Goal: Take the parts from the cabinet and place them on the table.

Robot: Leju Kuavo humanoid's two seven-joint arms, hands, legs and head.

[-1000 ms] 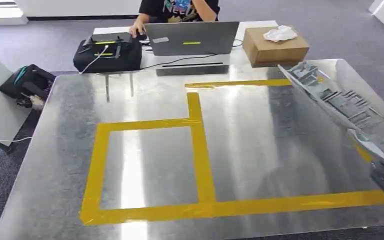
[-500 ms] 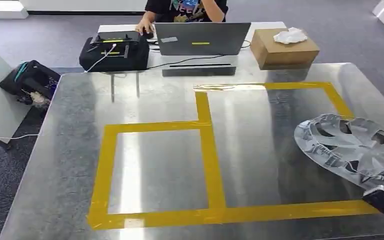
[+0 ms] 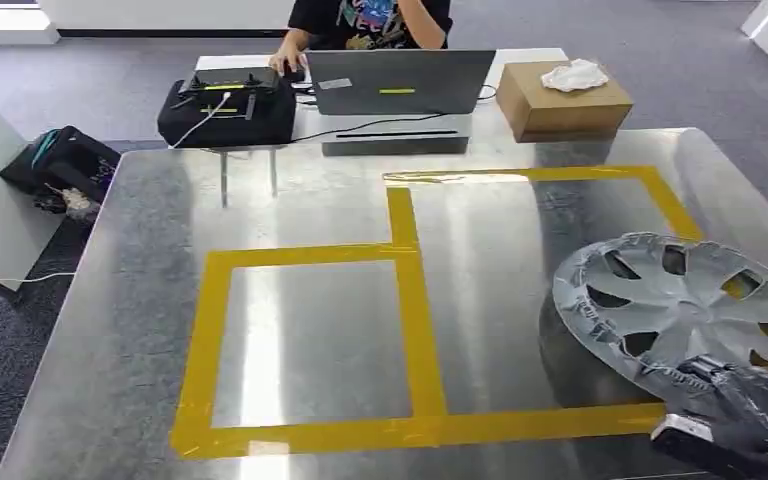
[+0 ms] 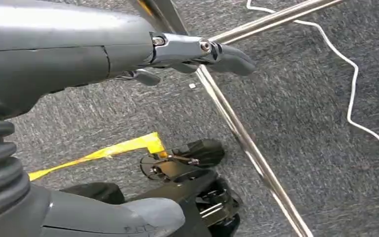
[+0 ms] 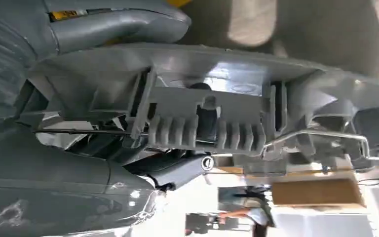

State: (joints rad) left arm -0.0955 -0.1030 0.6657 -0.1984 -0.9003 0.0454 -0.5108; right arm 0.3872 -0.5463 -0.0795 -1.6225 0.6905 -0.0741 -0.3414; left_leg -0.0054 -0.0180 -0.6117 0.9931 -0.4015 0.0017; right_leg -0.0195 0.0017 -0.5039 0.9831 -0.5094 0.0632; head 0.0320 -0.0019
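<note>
The silver wheel cover (image 3: pixel 685 305), a second ago tilted steeply on edge over the tabletop's right edge, now lies much flatter with its spoked face up, lower and further in from that edge, covering part of the yellow tape near the right front corner. The right hand (image 3: pixel 735 420) holding its near rim has come further in over the front edge.

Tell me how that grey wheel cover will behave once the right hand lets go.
The wheel cover looks like thin, spoked plastic: probably light, slightly flexible. Held tilted by the right hand, it should drop flat, and may slide on the shiny table.
</note>
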